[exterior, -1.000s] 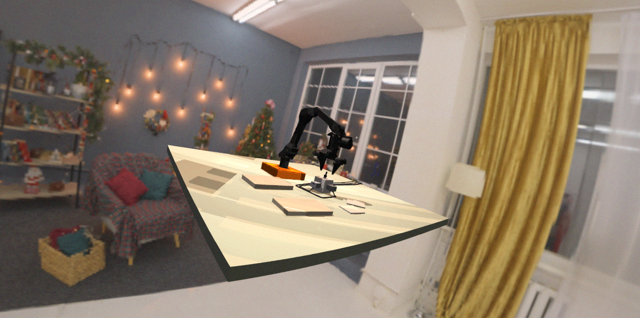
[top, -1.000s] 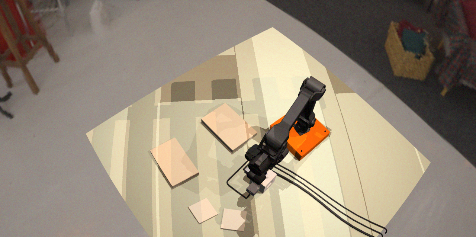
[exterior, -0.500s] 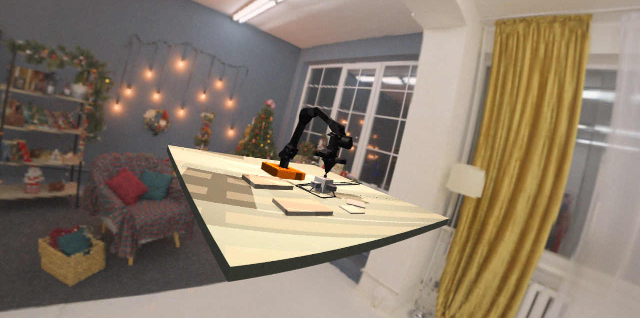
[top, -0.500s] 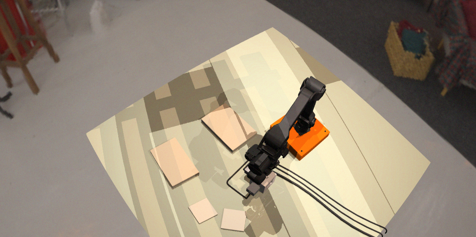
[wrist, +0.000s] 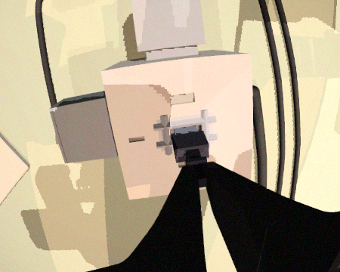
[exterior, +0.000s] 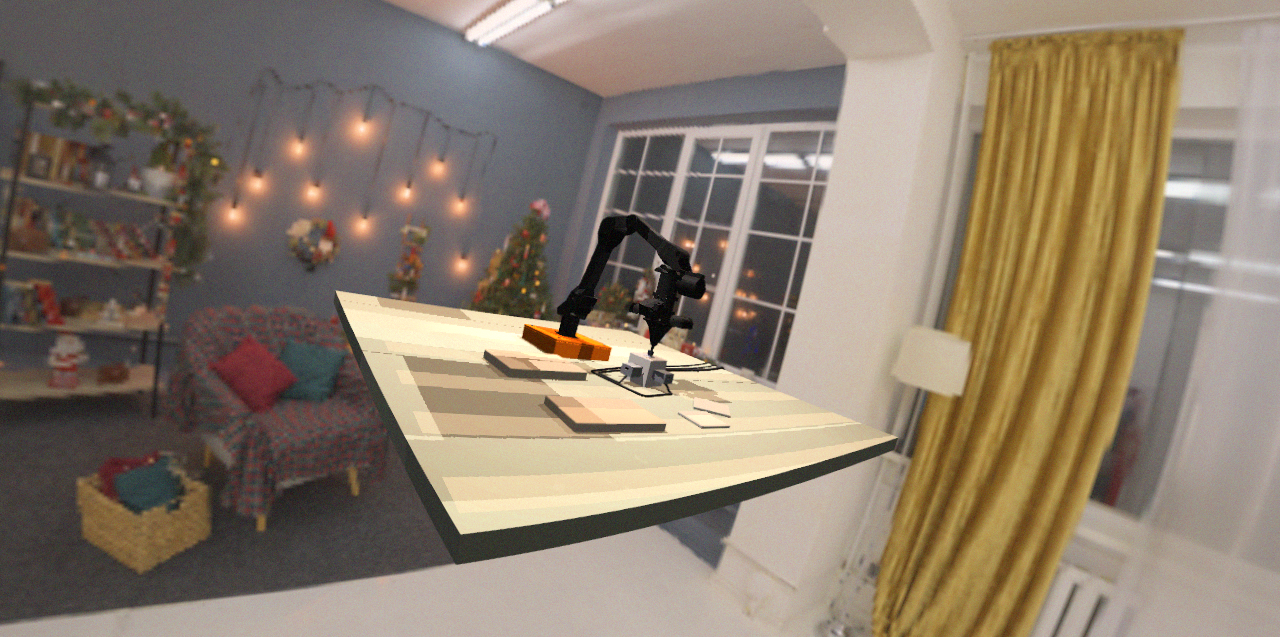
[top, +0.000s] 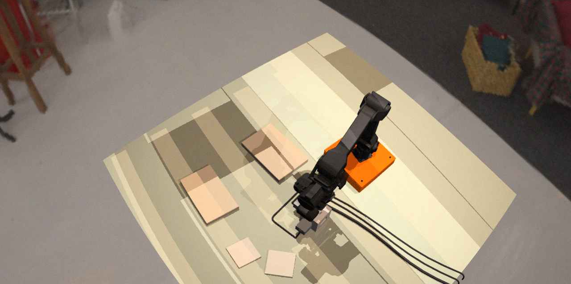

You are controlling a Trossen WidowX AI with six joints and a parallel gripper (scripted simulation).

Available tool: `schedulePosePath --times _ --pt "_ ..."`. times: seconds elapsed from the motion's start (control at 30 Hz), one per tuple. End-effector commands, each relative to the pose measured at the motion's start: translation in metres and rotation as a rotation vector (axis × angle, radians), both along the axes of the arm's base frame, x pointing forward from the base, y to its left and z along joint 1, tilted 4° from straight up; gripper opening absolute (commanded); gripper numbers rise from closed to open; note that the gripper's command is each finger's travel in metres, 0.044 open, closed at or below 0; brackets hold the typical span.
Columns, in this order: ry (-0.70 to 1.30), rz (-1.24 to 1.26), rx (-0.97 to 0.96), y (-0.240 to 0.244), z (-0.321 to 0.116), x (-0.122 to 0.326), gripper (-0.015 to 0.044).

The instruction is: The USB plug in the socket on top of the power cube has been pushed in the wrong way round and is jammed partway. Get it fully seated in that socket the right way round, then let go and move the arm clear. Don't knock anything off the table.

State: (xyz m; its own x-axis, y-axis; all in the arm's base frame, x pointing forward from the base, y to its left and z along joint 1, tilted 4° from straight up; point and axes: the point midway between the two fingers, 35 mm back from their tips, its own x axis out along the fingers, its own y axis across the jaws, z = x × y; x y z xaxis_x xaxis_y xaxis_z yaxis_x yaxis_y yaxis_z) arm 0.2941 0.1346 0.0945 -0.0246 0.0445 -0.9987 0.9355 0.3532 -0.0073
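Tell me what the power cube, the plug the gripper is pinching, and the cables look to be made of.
Power cube: probably matte plastic, pale and flat-faced with no glare. USB plug, held in the gripper: dark, likely plastic, set in a paler socket surround; too coarse to be sure. Cables: black, thin and smoothly curved, suggesting flexible rubber or plastic sheathing.

The place was a home living room dressed for Christmas. A decorated Christmas tree (exterior: 521, 270) stood by the paned window (exterior: 716, 230), with string lights (exterior: 358, 131) and a wreath (exterior: 313, 241) on the blue wall left of the tree. Farther left sat a plaid sofa (exterior: 281, 427) with cushions, a wicker basket (exterior: 143, 512) before it, and garlanded shelves (exterior: 80, 248). A gold curtain (exterior: 1029, 319) hung right of the window.
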Motion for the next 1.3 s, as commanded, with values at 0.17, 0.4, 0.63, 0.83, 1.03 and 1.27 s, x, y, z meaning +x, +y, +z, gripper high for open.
schedulePosePath --times 0.17,0.4,0.63,0.83,1.03,1.27 --pt "0.000 0.000 0.000 0.000 0.003 0.000 0.0000" --pt "0.000 0.000 0.000 0.000 0.008 0.000 0.0000" --pt "0.000 0.000 0.000 -0.001 0.012 0.000 0.0000" --pt "0.000 0.000 0.000 -0.001 0.016 0.000 0.0000" --pt "0.000 0.000 0.000 -0.001 0.020 0.001 0.0000" --pt "0.000 0.000 0.000 -0.001 0.025 0.001 0.0000"
